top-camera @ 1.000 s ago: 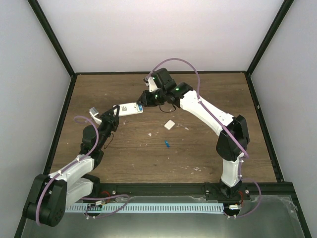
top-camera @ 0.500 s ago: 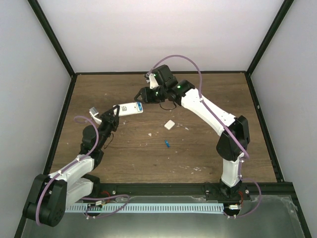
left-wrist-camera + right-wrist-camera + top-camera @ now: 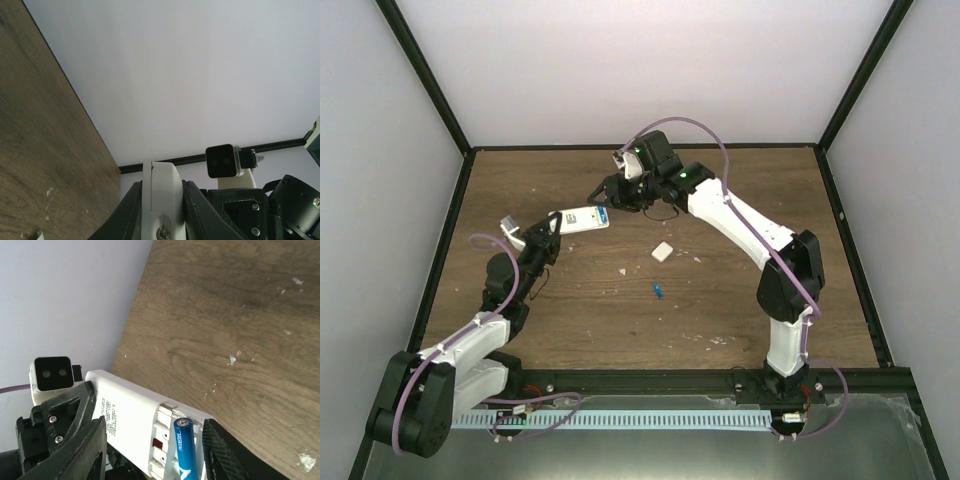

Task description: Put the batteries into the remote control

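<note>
The white remote control (image 3: 580, 218) is held off the table, back side up, by my left gripper (image 3: 552, 224). In the left wrist view the remote (image 3: 161, 195) stands edge-on, clamped between the fingers (image 3: 127, 210). My right gripper (image 3: 607, 196) hovers at the remote's far end. In the right wrist view its jaws stand wide apart on either side of the open battery compartment (image 3: 165, 440). One blue battery (image 3: 185, 450) lies in a slot there, untouched by the fingers (image 3: 227, 450). The second blue battery (image 3: 659, 290) lies on the table.
A small white square cover piece (image 3: 663, 251) lies on the wooden table (image 3: 740, 200) right of the remote. White crumbs are scattered mid-table. Black frame rails and white walls enclose the table on three sides.
My right gripper has opened its jaws wider at the remote's end. The left arm and remote have stayed in place.
</note>
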Motion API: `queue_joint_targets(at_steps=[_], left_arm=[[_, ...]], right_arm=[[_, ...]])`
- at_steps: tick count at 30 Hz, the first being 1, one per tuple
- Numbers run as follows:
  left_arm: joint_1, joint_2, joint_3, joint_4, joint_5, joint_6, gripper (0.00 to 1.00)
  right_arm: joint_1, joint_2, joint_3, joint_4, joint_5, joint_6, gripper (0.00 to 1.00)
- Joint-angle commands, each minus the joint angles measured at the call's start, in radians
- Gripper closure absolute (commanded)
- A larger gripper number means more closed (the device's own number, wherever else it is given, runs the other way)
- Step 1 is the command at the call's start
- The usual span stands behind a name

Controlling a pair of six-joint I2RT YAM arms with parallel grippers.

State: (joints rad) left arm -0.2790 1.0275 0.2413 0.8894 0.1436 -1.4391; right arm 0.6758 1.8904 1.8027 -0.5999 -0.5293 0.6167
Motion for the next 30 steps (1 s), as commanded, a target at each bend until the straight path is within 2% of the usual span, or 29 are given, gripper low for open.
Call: queue_joint_targets(at_steps=[1,15,30], left_arm=[[0.004,-0.016,0.017,0.064,0.008,0.003,1.0],[0.002,-0.015,0.02,0.068,0.008,0.003,1.0],[0.001,-0.015,0.016,0.09,0.009,0.007,1.0]], right_arm=[[-0.014,0.027,-0.012,0.031,-0.087,0.058,0.55],[-0.04,0.017,-0.036,0.04,-0.082,0.074,0.55],[-0.048,0.016,-0.101,0.152,-0.209,0.144,0.59]])
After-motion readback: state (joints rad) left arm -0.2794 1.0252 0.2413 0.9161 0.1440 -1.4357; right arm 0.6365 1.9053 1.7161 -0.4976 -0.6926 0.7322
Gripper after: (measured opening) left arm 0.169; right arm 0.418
